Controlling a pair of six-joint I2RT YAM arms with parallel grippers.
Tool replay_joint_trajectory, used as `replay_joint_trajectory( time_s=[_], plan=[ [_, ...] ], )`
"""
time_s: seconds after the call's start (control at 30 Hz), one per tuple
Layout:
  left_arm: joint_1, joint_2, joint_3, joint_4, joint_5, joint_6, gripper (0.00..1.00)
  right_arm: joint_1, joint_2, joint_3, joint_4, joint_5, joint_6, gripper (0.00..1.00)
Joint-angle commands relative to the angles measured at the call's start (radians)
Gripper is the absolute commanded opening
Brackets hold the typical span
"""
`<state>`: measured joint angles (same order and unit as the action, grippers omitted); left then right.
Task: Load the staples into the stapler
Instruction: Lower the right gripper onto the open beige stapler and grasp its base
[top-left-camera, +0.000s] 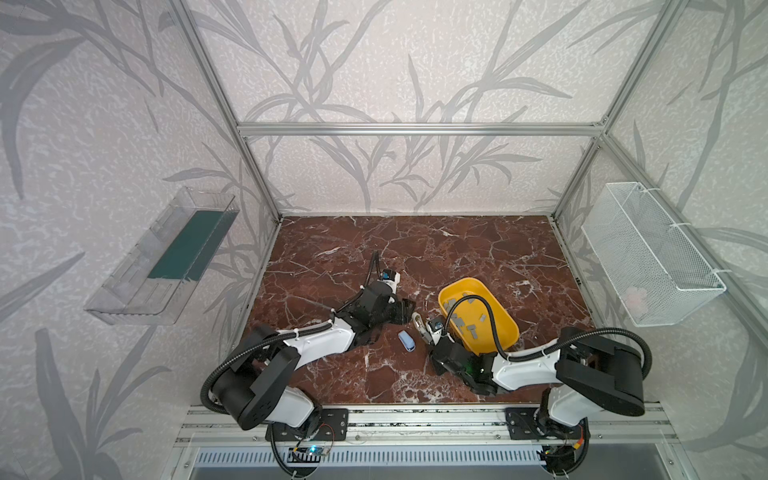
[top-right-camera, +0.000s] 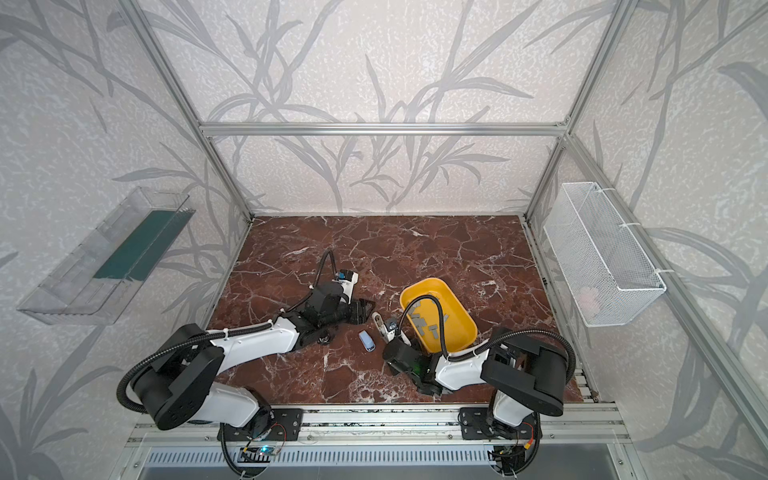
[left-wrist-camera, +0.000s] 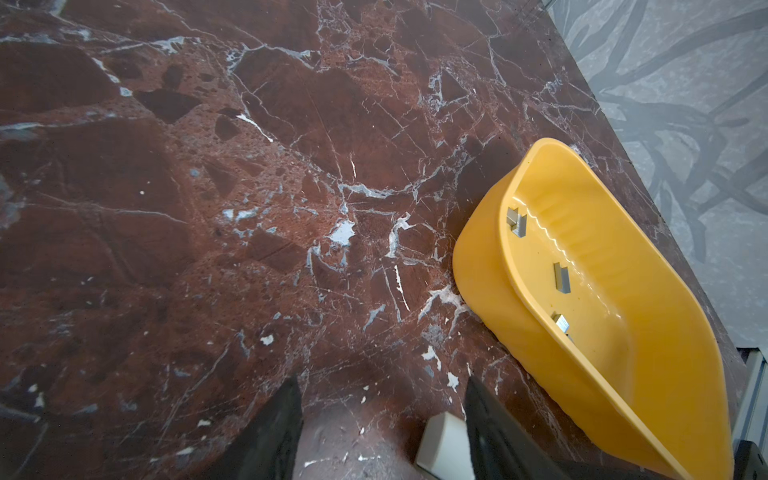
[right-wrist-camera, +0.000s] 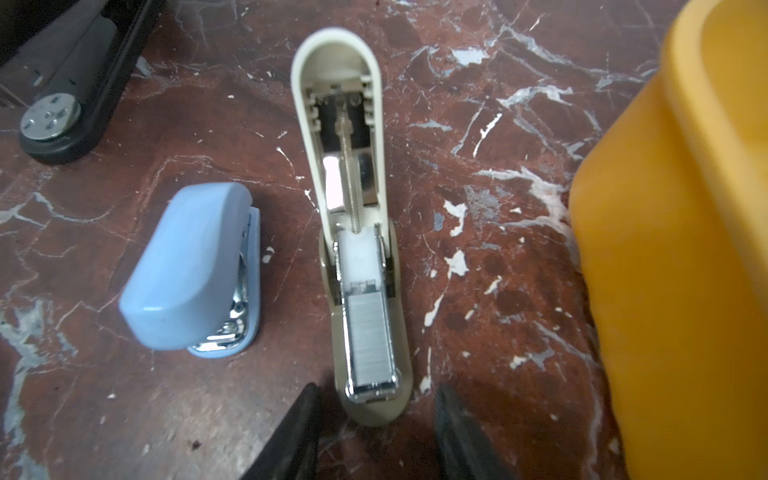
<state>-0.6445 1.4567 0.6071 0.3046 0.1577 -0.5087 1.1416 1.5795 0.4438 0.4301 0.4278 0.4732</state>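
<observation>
Your right gripper (right-wrist-camera: 377, 399) is released, flanking the open beige stapler (right-wrist-camera: 345, 124); only its wrist view shows the staple strip (right-wrist-camera: 370, 332) seated inside. Your left gripper (left-wrist-camera: 382, 380): released, loose staples (left-wrist-camera: 562, 278) in the yellow tray (left-wrist-camera: 490, 270) beside it.

Staplers, three: black stapler (right-wrist-camera: 77, 72), blue stapler (right-wrist-camera: 191, 266), beige stapler (right-wrist-camera: 360, 249). Yellow tray (left-wrist-camera: 486, 266), one. Staple strips (left-wrist-camera: 562, 279), roughly a dozen in tray, exact count unclear. Wire basket (top-left-camera: 652, 257), one.
</observation>
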Motion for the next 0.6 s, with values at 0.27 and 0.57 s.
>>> replay_joint_trajectory(
  time_s=[0.27, 0.57],
  plan=[
    [0.005, 0.033, 0.035, 0.05, 0.034, -0.006, 0.63, -0.01, 0.09, 0.012, -0.009, -0.032, -0.022, 0.47],
    [0.006, 0.055, 0.037, 0.084, 0.072, -0.005, 0.56, -0.013, 0.086, 0.007, 0.002, -0.043, -0.024, 0.36]
  ],
)
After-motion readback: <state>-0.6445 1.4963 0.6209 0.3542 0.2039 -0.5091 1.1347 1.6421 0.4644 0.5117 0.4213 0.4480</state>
